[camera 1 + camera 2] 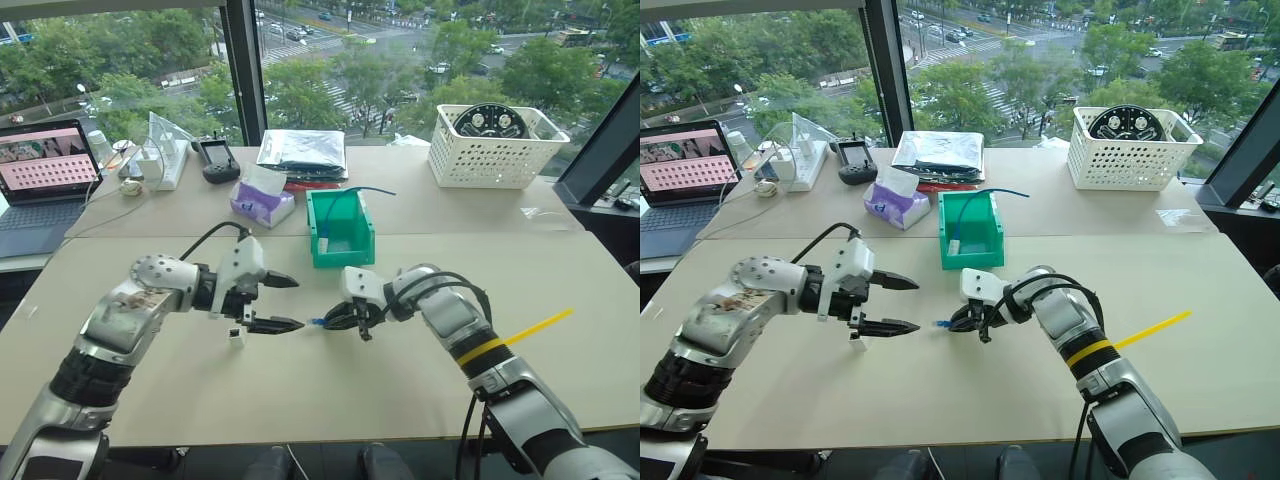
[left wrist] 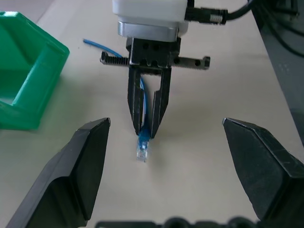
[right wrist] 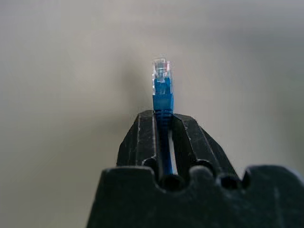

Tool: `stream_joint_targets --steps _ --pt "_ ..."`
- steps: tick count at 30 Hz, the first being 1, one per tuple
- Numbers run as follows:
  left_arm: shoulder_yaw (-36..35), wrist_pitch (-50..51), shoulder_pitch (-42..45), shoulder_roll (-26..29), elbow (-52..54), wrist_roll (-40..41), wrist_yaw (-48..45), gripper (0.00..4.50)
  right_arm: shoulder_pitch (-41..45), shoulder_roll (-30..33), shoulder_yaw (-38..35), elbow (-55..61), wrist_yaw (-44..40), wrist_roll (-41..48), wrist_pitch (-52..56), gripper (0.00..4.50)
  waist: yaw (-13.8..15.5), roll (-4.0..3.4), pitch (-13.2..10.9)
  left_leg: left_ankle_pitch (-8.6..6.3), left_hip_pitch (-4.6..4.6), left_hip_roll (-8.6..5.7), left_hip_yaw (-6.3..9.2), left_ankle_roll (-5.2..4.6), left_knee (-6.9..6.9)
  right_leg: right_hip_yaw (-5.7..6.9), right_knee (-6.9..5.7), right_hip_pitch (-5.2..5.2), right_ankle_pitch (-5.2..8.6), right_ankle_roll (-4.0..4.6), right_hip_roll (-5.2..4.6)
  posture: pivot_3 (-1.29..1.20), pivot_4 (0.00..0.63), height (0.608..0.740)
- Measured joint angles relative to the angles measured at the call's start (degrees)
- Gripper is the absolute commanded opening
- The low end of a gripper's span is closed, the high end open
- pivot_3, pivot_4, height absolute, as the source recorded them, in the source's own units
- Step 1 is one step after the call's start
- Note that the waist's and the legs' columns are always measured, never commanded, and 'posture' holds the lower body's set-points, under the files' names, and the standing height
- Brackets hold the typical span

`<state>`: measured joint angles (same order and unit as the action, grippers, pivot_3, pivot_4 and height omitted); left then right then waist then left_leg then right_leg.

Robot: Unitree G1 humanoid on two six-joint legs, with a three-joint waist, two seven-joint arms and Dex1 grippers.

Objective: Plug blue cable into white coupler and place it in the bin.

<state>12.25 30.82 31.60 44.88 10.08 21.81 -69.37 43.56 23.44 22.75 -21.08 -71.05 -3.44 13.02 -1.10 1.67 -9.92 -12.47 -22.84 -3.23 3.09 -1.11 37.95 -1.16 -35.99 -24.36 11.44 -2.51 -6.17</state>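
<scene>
1. Judging by how things lie, the task is at an early stage: the held cable is not plugged in and the bin [image 1: 340,228], the green one standing mid-table just beyond the two grippers, appears to hold one joined pair already. A thin blue lead runs over its rim, and a small pale item shows inside at its end, apparently a white coupler.
2. The blue cable [image 2: 144,142] is pinched between the narrowed fingers of the right gripper [image 1: 334,319], just behind its clear plug, which juts out toward the left gripper [image 1: 282,303].
3. The left gripper's fingers are spread wide and nothing is held in them; they face the plug from close by, apart from it.
4. The white coupler [image 1: 236,337] is seen upright on the table just beside the left gripper's lower finger, not grasped. Picking it up, mating plug to socket, and dropping the pair into the bin are judged to remain.
5. No brand, label or writing can be read on any task item.
</scene>
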Motion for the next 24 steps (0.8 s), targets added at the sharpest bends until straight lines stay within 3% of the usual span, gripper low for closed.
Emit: stream_joint_targets --steps 4,8,14,23,24 --pt "4.98 -2.62 1.02 -0.35 -2.9 -4.57 -1.77 4.1 -0.2 2.66 -0.73 5.2 1.27 -0.29 5.05 3.18 0.04 0.0 0.0 0.01 -0.04 0.01 0.0 0.01 0.0 0.0 -0.05 -0.09 0.0 0.0 0.03 0.0 0.15 0.727" --pt "10.0 -7.23 4.08 -3.61 -8.65 -9.98 -2.85 4.1 -2.71 6.5 -3.71 18.59 3.49 0.58 13.22 3.18 0.3 0.0 0.0 0.01 -0.07 0.01 0.01 0.0 0.02 0.04 -0.02 -0.05 0.01 0.0 0.02 0.0 0.15 0.727" --pt "11.4 -12.56 8.11 -8.6 -18.05 -16.38 -0.67 4.1 -12.54 11.91 -6.76 32.88 6.23 3.64 24.41 3.18 0.52 0.01 0.0 0.01 -0.15 0.0 0.03 -0.01 0.11 0.08 0.0 -0.03 0.02 -0.03 -0.01 0.0 0.15 0.727" --pt "12.02 -14.39 8.77 -13.76 -22.77 -19.05 -0.66 4.1 -17.77 16.53 -12.16 44.42 11.35 7.65 34.96 3.18 0.12 0.02 0.0 -0.01 -0.21 0.06 0.05 -0.03 0.26 0.15 -0.05 -0.05 0.04 -0.06 0.0 0.0 0.15 0.727" --pt "12.08 -14.64 9.11 -13.76 -23.49 -19.47 -1.16 3.57 -17.99 16.77 -12.27 44.85 11.73 8.18 35.63 3.29 0.13 0.02 0.0 -0.01 -0.22 0.06 0.05 -0.04 0.29 0.15 -0.05 -0.04 0.04 -0.06 0.0 0.0 0.15 0.727"
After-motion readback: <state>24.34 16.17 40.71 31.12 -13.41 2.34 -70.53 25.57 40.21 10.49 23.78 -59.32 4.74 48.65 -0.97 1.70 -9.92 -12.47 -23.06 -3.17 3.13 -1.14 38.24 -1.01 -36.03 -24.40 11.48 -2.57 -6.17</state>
